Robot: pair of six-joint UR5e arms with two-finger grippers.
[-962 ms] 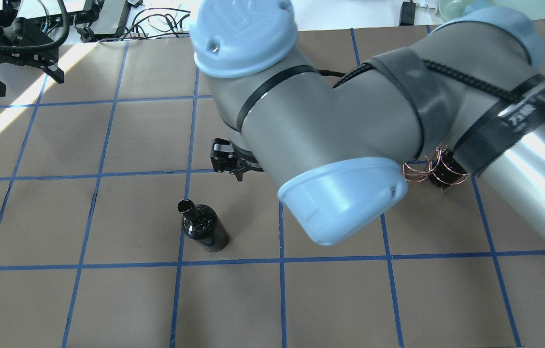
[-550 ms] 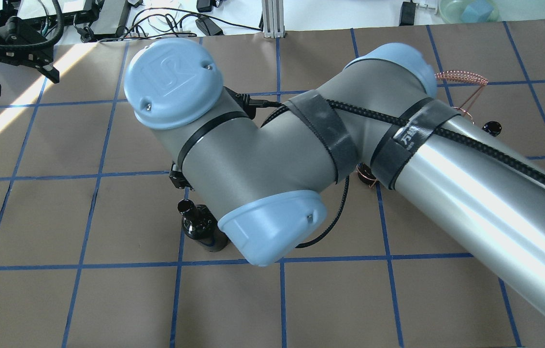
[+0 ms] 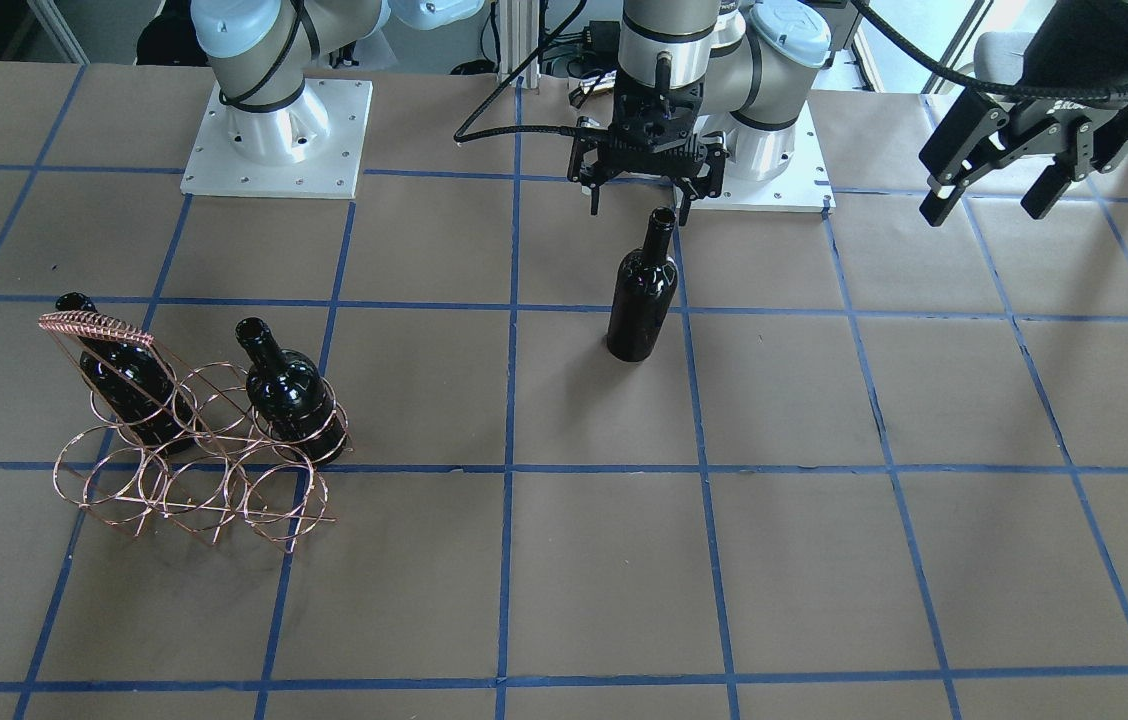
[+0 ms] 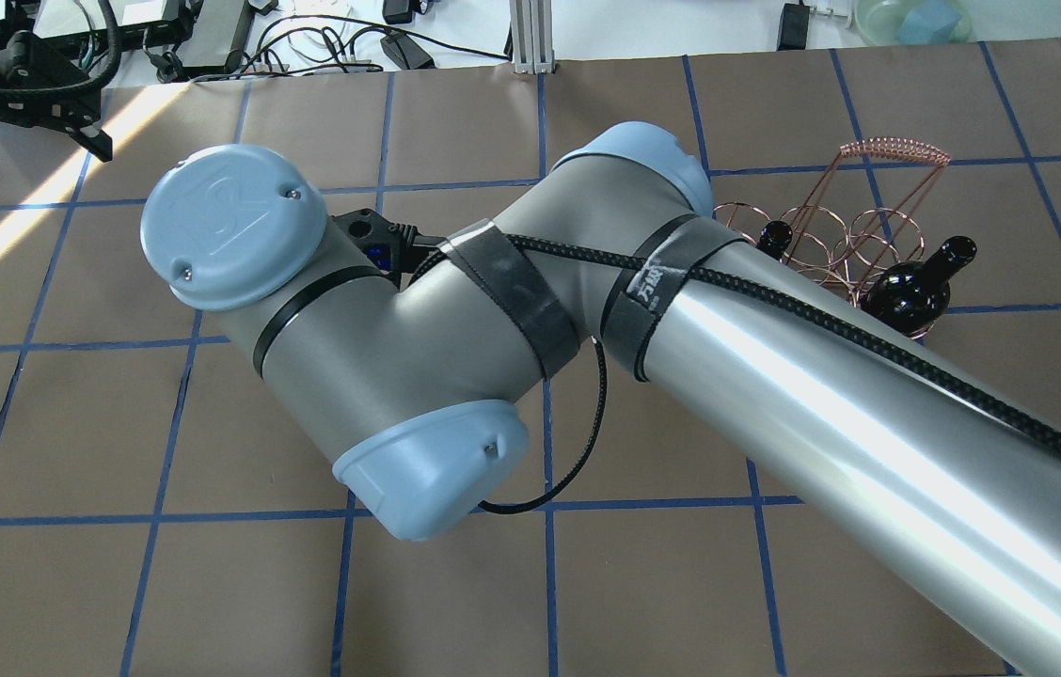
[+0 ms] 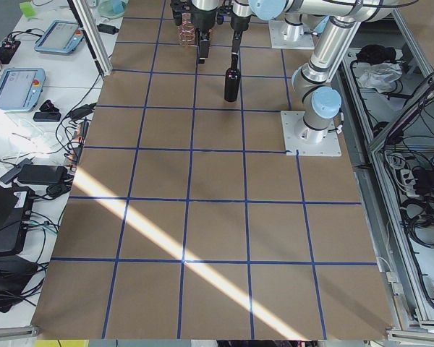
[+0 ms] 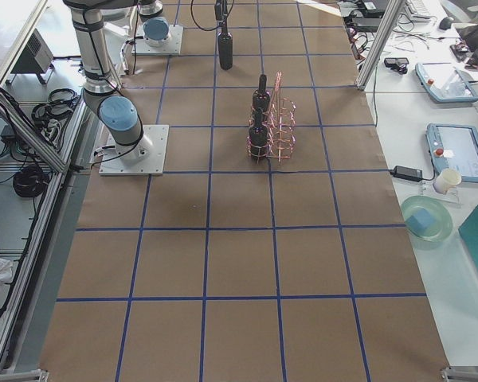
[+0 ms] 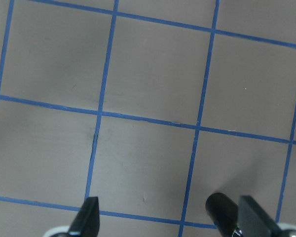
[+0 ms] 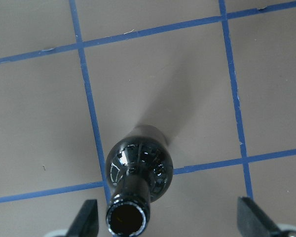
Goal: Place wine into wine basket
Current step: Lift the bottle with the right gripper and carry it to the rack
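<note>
A near-black wine bottle (image 3: 642,290) stands upright on the brown table near the middle. My right gripper (image 3: 639,205) hangs open just above its mouth. In the right wrist view the bottle (image 8: 138,168) sits between the open fingers, close to the left one. In the overhead view my right arm hides it. The copper wire wine basket (image 3: 96,328) stands far off on my right and holds two look-alike bottles (image 3: 124,380) (image 3: 294,395). It also shows in the overhead view (image 4: 897,150). My left gripper (image 3: 1004,150) is open and empty, high at my far left.
The table (image 3: 564,560) is brown paper with a blue tape grid. The arm bases (image 3: 274,140) stand at the robot's edge. My right forearm (image 4: 869,451) crosses the overhead view. Cables and devices (image 4: 211,28) lie past the far edge.
My right arm has swung left in the overhead view and lowered over the standing bottle, now covering it and uncovering the basket. The left gripper has stayed put.
</note>
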